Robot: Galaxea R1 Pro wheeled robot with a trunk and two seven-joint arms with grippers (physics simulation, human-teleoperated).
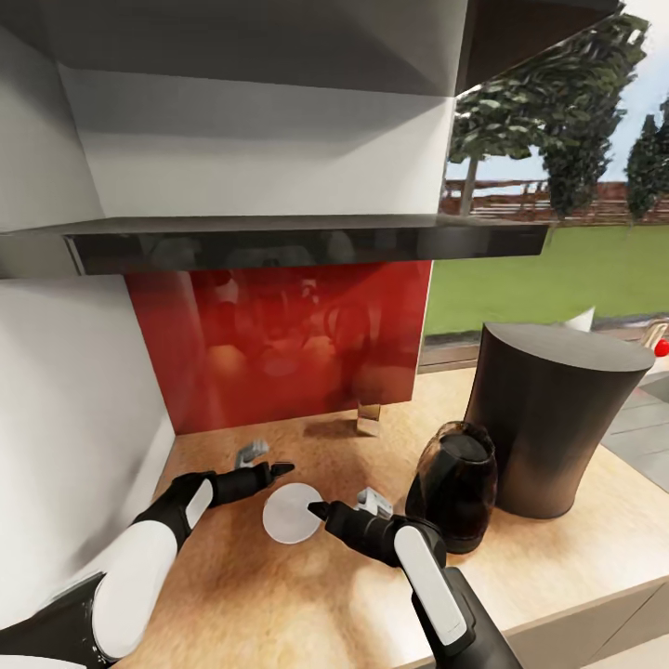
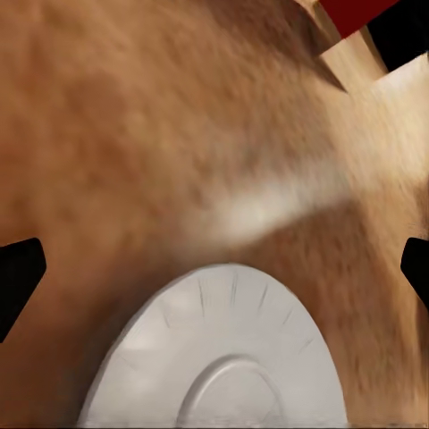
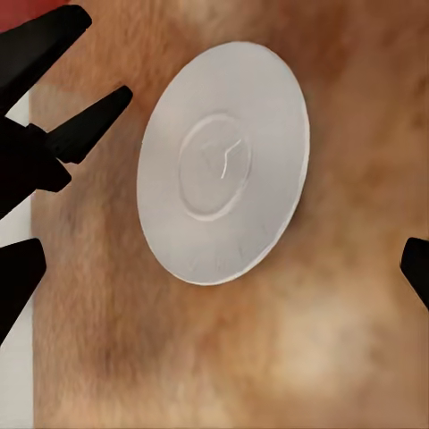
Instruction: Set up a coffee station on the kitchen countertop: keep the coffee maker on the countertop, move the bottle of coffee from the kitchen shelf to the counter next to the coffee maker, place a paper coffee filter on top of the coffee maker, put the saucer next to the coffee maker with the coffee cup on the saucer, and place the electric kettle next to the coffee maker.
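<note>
While my left pincer (image 1: 267, 462) hangs just over the tabletop (image 1: 279, 595) with its dark fingers spread wide, nothing sits between them; in the left wrist view the two fingertips (image 2: 18, 281) stand at opposite edges with bare wood between, and the saucer (image 2: 219, 357) lies just beyond that gap. My right pincer (image 1: 346, 502) is spread as well and holds nothing: one tip points at the near edge of the saucer (image 1: 291, 513) from the right, and I cannot tell whether it touches the rim. In the right wrist view the saucer (image 3: 223, 161) lies flat on the wood, a shallow ring in its middle, with the black fingers of the left pincer (image 3: 63, 116) reaching in from the far side of it.

So the saucer rests on the light wood between my two pincers, the left one at its upper left, the right one at its lower right. To the right of my right forearm stands the electric kettle (image 1: 455, 497), dark and round-bellied, upright on the tabletop. Just beside it, further right and behind, rises the coffee maker (image 1: 548, 418), a tall dark tapered tower, close enough that the two look nearly touching. Behind the saucer a glossy red backsplash (image 1: 279, 344) runs up to a dark shelf (image 1: 307, 243). A white wall (image 1: 74, 418) bounds the tabletop on the left, and a window (image 1: 557, 186) on the right shows lawn and trees.
</note>
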